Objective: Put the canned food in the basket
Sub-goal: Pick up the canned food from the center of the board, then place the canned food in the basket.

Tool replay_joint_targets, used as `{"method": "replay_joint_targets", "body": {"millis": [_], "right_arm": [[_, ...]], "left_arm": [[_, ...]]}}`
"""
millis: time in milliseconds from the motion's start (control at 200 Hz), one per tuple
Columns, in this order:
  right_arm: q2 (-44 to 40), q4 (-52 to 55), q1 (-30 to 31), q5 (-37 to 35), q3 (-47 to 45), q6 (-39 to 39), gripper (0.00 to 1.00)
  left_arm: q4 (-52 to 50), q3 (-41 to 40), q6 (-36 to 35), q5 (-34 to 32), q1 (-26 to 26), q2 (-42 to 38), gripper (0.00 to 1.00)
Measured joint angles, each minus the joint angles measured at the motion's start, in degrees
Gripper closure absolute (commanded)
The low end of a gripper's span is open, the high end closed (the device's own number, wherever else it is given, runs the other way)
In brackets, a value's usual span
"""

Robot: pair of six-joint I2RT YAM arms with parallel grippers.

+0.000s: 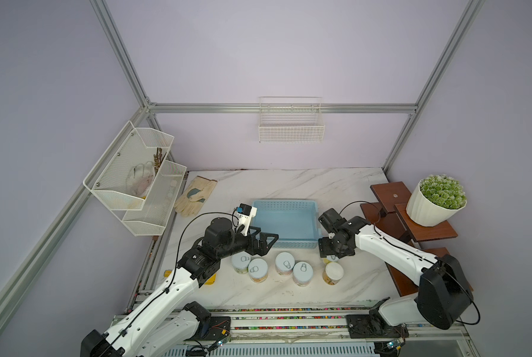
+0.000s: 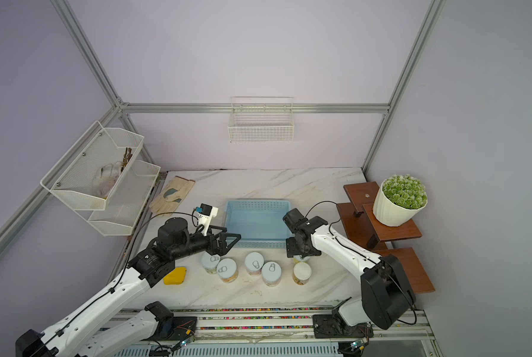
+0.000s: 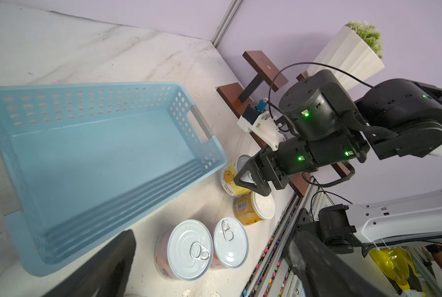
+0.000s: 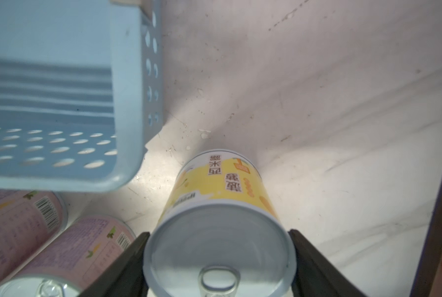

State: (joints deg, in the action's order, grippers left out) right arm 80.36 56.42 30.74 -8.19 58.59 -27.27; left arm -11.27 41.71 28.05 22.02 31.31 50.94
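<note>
The left tool [image 1: 263, 236] is held with its jaws wide apart and empty, above the leftmost tin [image 1: 241, 262] and by the near left corner of the basket [image 1: 284, 203]. Three more ring-pull tins [image 1: 284, 262] are stood upright in a loose row on the table [image 1: 289, 185] just in front of the basket, with a plain-topped tin [image 1: 333, 273] further right. The basket is seen to be empty in the left wrist view, so none of the six is yet delivered. At the right end, the yellow-labelled tin [image 4: 219, 185] is held just off the table beside the basket's near right corner. The right tool [image 4: 218, 257] is set over it, jaws pressed against both sides of the rim, so the tin is taken to be clamped and starting to be lifted. The first pick is judged to be in hand. A further straight lift is called for next, high enough for the basket wall to be cleared, then a short carry over the blue floor before release.
</note>
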Motion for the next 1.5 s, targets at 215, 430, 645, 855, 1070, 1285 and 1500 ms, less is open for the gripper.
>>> {"method": "replay_joint_targets", "body": {"millis": [215,430,645,855,1070,1285,1500], "right_arm": [[-3.7,6.0,0.0,-1.2,8.2,0.3,0.32],[0.8,8.4,0.0,0.5,19.8,2.6,0.32],[11.9,8.7,0.0,2.4,34.0,4.7,0.32],[24.3,9.4,0.0,2.9,44.3,5.8,0.32],[36.2,11.2,0.0,0.5,54.2,6.4,0.32],[43.5,11.8,-0.4,-1.0,59.8,6.8,0.32],[47.1,12.2,-1.1,-1.1,60.4,6.8,0.32]], "left_arm": [[0.7,0.3,-1.6,-0.2,0.0,0.5,0.0],[0.3,3.3,-3.9,1.0,0.0,4.5,0.0],[-0.3,5.7,-5.1,-0.9,-0.5,7.2,0.0],[2.1,5.7,-4.5,1.0,-4.6,9.6,0.0],[5.4,5.7,-2.1,5.5,-8.6,11.6,0.0],[7.1,5.7,-2.3,9.5,-9.1,12.6,0.0],[7.2,5.7,-3.8,10.1,-9.1,14.0,0.0]]}}
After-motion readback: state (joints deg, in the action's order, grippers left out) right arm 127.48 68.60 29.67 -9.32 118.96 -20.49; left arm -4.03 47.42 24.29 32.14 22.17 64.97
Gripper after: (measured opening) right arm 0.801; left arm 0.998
